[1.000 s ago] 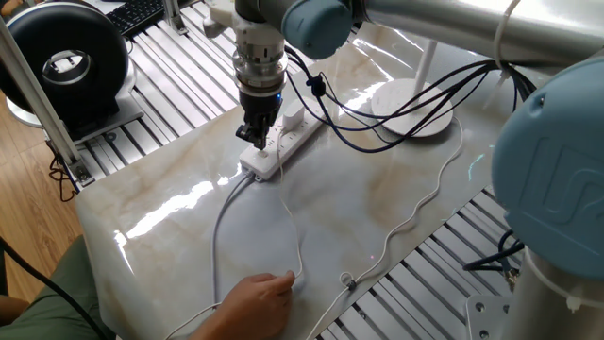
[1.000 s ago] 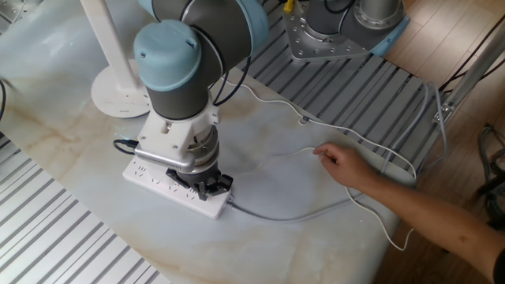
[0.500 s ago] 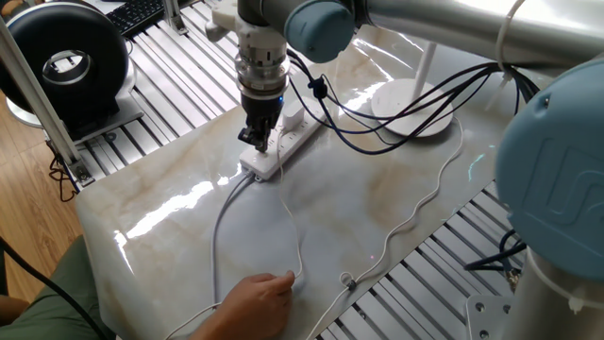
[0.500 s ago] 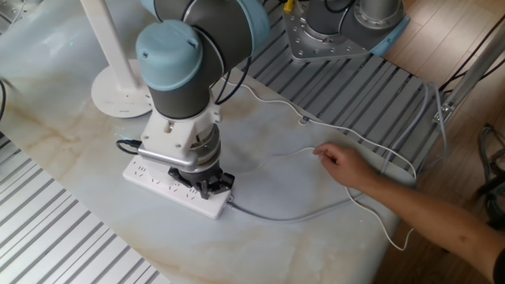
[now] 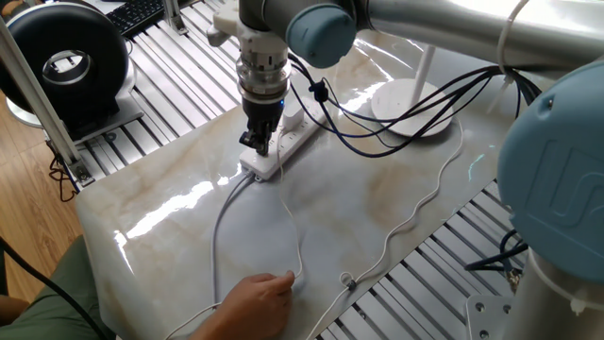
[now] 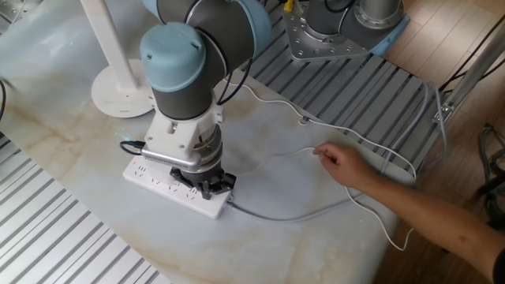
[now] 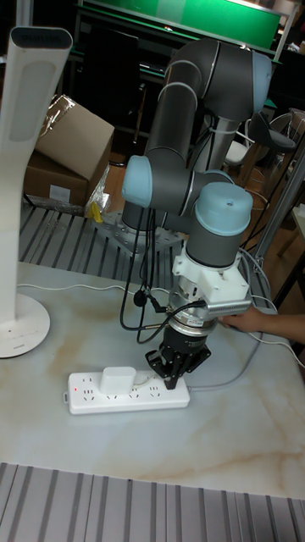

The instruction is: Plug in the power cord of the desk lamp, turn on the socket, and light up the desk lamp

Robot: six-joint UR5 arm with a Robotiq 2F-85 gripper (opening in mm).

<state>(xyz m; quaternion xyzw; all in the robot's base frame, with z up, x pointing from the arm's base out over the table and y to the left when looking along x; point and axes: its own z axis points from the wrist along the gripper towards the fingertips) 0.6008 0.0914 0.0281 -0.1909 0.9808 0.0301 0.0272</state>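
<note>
The socket (image 7: 127,395) is a long white strip lying on the marble table, also in the fixed views (image 5: 280,151) (image 6: 167,189). A white plug block (image 7: 119,381) stands in it near the middle. My gripper (image 7: 174,375) points straight down over the strip's cable end, beside the block, fingers together and holding nothing (image 5: 260,144) (image 6: 207,189). The desk lamp stands beyond the strip, with its disc base (image 5: 411,109) (image 6: 120,91) and pole (image 7: 28,169). The thin wavy power cord (image 5: 427,200) runs to a person's hand (image 5: 260,295).
The person's hand (image 6: 341,166) and forearm rest on the table's near side, holding the thin cord. The strip's thick grey cable (image 5: 219,227) curves toward that hand. A black round device (image 5: 64,61) stands off the table. Black robot cables (image 5: 377,118) hang above the lamp base.
The gripper has shifted slightly over the socket's cable end. The hand, cords and lamp have stayed where they were.
</note>
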